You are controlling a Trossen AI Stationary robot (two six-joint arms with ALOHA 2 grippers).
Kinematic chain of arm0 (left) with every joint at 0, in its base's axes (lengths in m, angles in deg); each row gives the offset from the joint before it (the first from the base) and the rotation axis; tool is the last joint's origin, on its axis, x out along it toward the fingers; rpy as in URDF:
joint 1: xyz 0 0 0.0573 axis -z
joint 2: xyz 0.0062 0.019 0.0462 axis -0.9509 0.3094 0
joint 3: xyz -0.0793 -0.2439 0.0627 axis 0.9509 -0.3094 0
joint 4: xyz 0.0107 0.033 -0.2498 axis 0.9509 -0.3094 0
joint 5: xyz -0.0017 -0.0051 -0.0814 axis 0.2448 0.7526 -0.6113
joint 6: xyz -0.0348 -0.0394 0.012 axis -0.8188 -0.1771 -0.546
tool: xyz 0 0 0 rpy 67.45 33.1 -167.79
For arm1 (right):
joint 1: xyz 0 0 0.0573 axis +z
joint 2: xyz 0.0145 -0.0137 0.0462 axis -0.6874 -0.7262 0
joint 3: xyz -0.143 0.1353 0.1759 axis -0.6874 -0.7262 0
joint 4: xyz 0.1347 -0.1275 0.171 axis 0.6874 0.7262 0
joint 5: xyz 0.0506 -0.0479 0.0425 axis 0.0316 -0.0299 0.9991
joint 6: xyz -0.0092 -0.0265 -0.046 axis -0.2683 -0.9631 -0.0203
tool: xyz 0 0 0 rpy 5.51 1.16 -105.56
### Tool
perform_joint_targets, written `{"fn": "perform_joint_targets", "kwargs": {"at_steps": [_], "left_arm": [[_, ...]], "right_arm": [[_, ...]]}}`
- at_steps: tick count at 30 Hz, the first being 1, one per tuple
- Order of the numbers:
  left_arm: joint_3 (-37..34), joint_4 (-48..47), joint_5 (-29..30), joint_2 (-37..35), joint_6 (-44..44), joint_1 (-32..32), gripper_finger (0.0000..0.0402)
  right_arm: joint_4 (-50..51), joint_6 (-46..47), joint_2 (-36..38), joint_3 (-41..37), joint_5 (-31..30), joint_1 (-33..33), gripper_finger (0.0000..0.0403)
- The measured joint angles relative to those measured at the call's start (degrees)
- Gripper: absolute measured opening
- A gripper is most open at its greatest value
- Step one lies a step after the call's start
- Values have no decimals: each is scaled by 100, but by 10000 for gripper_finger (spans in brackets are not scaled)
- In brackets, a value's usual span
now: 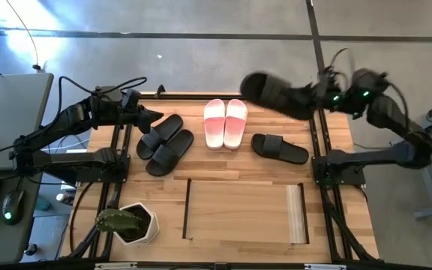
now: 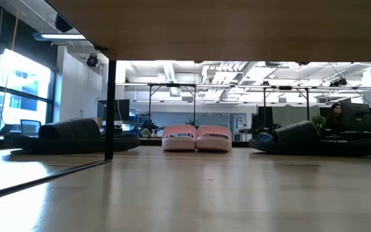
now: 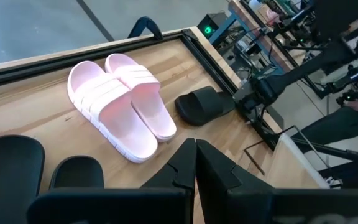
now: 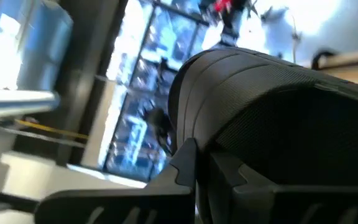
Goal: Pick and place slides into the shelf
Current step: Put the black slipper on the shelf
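The pale wooden surface (image 1: 231, 169) is carrying the low light-wood shelf (image 1: 244, 212) along its near edge. Beyond it a pair of black slides (image 1: 163, 144), a pink-and-white pair (image 1: 225, 122) and a single black slide (image 1: 279, 147) are lying in a row. The left hand (image 1: 156, 115) is hovering with fingers pressed together, holding nothing. Farthest back, the right hand (image 1: 317, 96) is gripping another black slide (image 1: 276, 94) aloft.

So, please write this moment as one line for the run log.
right pincer: shut on black slide, lifted above table | left pincer: shut, empty, beside black pair | pink pair: on table | shelf: no slides seen
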Motion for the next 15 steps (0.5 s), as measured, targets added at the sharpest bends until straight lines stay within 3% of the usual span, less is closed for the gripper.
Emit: {"fn": "perform_joint_targets", "kwargs": {"at_steps": [9,15], "left_arm": [[0,-102,-1,0,18,0,1],[0,-363,-1,0,354,0,1]], "right_arm": [[372,744,-977,-7,-2763,2887,0],[597,2269,-1695,-7,-4370,4288,0]]}}
